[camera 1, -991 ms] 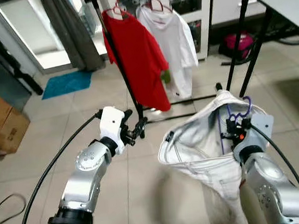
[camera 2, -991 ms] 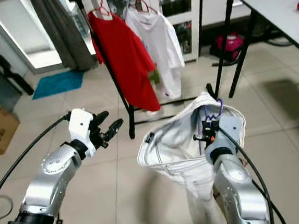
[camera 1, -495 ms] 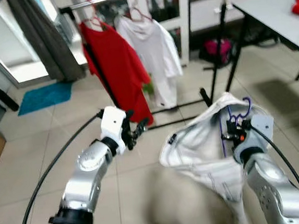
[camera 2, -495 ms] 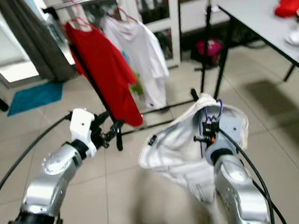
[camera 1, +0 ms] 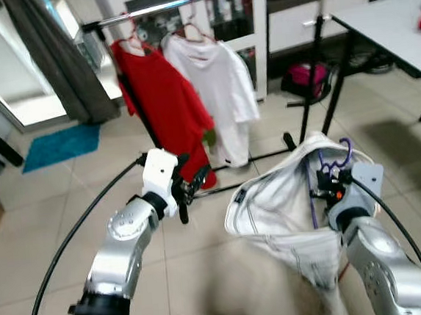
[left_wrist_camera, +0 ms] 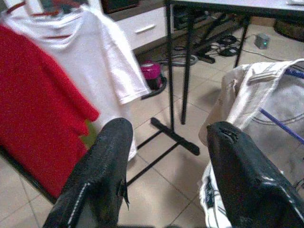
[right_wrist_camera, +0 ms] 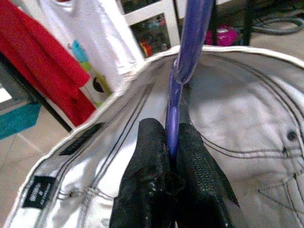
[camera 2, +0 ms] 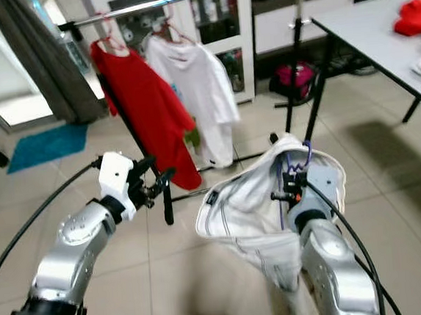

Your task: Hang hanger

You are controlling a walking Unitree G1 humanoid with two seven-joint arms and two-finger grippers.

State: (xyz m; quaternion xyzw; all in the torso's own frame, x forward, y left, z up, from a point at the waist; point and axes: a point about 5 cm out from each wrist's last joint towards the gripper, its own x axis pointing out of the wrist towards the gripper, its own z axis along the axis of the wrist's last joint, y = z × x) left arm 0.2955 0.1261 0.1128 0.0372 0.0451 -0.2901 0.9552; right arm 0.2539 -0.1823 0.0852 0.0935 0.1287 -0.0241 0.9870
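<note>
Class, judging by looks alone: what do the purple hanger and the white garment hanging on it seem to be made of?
Purple hanger: probably plastic; smooth, glossy, evenly coloured. The right gripper is clamped on it.
White garment: likely denim or heavy cotton; matte, with dark topstitched seams, a sewn label and a stiff waistband holding its shape.

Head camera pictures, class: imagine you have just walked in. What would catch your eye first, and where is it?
First, the white jeans in the foreground, draped over a purple hanger that the right pincer pinches. Behind them, a red T-shirt and a white T-shirt hang side by side on the clothes rail. The left pincer is raised, open and holding nothing, toward that rail.
</note>
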